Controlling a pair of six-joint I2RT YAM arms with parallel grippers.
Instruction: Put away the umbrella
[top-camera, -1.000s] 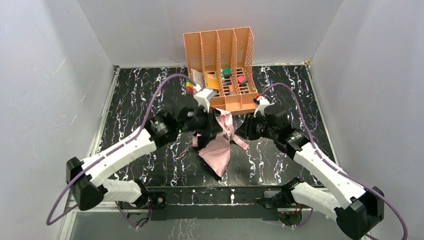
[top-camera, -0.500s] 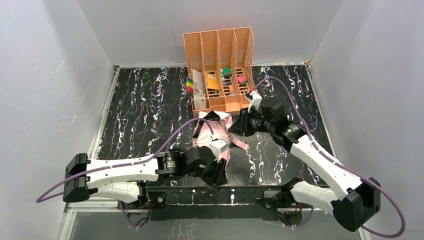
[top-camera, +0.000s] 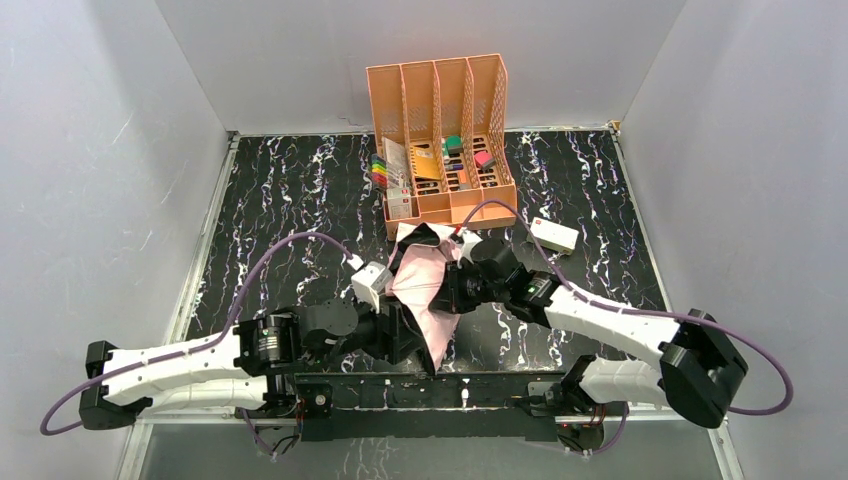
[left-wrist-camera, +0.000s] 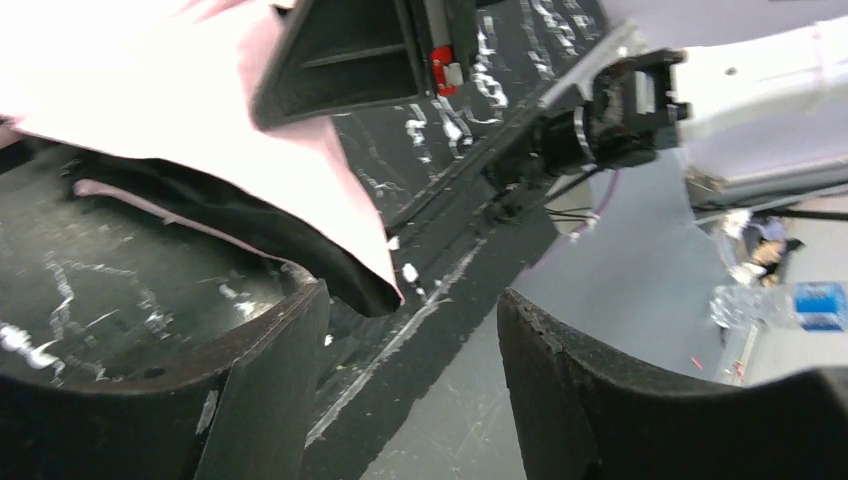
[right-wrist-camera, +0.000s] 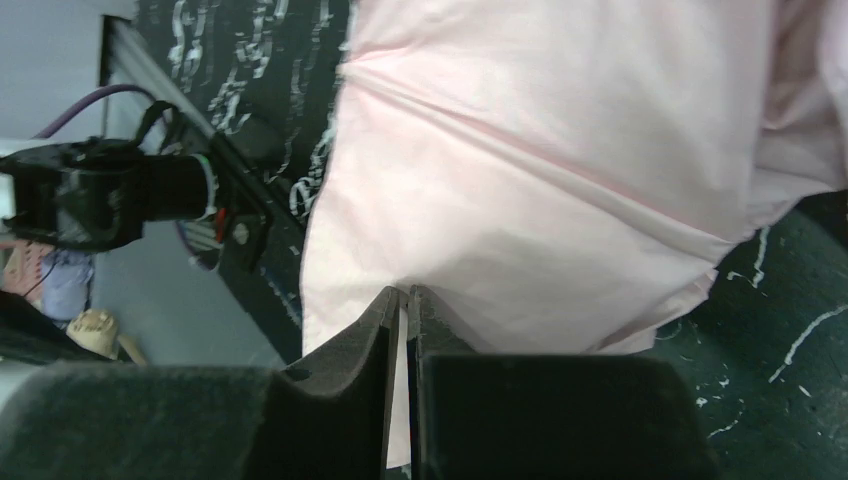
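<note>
The umbrella (top-camera: 425, 288) lies partly unfolded on the black marbled table, in front of the orange organiser. Its pale pink side faces up and its black side shows beneath (left-wrist-camera: 250, 235). My right gripper (right-wrist-camera: 404, 292) is shut on a thin fold of the pink fabric (right-wrist-camera: 550, 130), and in the top view it (top-camera: 452, 290) sits at the umbrella's right edge. My left gripper (left-wrist-camera: 410, 300) is open with nothing between its fingers. It (top-camera: 408, 338) is raised at the near end of the umbrella, whose fabric corner (left-wrist-camera: 385, 290) hangs just ahead of the left finger.
The orange desk organiser (top-camera: 440, 110) stands at the back, with small coloured items in its compartments. A small white box (top-camera: 553, 235) lies on the table to the right of it. The arms' base rail (top-camera: 430, 390) runs along the near edge, under the left gripper.
My left gripper let go of the umbrella, opened and swung back to the near edge. My right gripper moved left onto the pink fabric and shut on it, uncovering the white box.
</note>
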